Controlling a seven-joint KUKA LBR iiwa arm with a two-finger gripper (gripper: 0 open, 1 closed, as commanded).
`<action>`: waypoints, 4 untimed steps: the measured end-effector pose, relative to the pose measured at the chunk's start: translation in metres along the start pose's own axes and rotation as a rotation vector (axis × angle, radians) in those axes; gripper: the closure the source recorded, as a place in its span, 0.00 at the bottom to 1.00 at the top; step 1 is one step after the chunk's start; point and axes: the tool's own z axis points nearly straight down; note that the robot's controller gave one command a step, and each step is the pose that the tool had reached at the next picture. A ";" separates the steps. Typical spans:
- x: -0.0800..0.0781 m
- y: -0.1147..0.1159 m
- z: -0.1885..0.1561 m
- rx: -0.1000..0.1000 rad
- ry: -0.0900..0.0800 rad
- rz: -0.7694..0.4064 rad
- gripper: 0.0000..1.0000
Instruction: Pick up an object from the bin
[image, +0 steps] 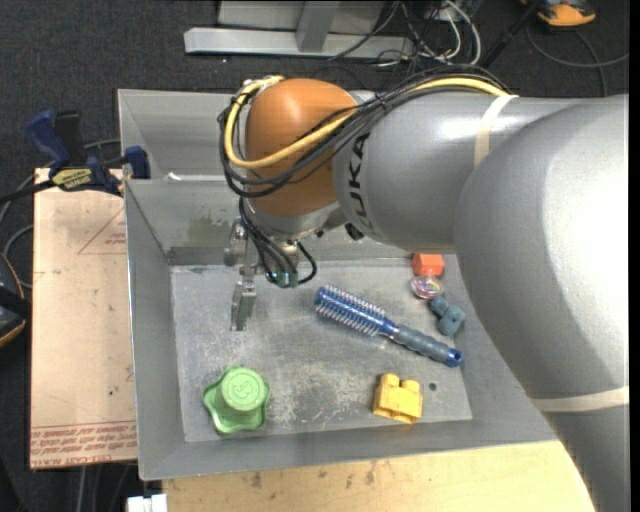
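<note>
Claw (243, 300) hangs in the upper left of the bin (150, 300), pointing down at bare floor close to the back wall. Open or shut: can't tell from this angle. Nothing seen in it and it's not around any obj.

Above it sits the orange cover (295, 140) w/ yellow and black cables (231, 130) looped over it. The big grey arm (500, 200) fills the right side of the frame and hides the bin's upper right corner.

Bin floor (310, 375): grey metal, scuffed and scratched, w/ pale dusty patches in the middle.

Nearest things:
- Blue hairbrush (385, 325), just right of the claw, lying diagonal, bristle end upper left, handle running to lower right.
- Green scalloped cap (236, 399), straight below the claw near the front left corner, well apart from it.

Farther out, approx centre-right to right:
- Yellow toy brick (398, 398), near the front edge, below the brush handle.
- Small orange block (428, 264), tucked against the arm's edge.
- Small round pinkish thing (425, 288) (too small to ID), just below the orange block.
- Blue-grey piece (450, 318), between that and the brush handle's tip.

Nothing lies between the claw and the floor under it.

Room: dark carpet (120, 45) all round, and a tangle of floor cables (450, 35) at the top of the frame.
</note>
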 end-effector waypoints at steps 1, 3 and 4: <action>0.003 -0.088 0.025 0.004 -0.005 -0.049 0.00; -0.016 -0.194 0.075 -0.007 -0.011 0.224 0.00; -0.018 -0.194 0.072 -0.006 -0.018 0.224 1.00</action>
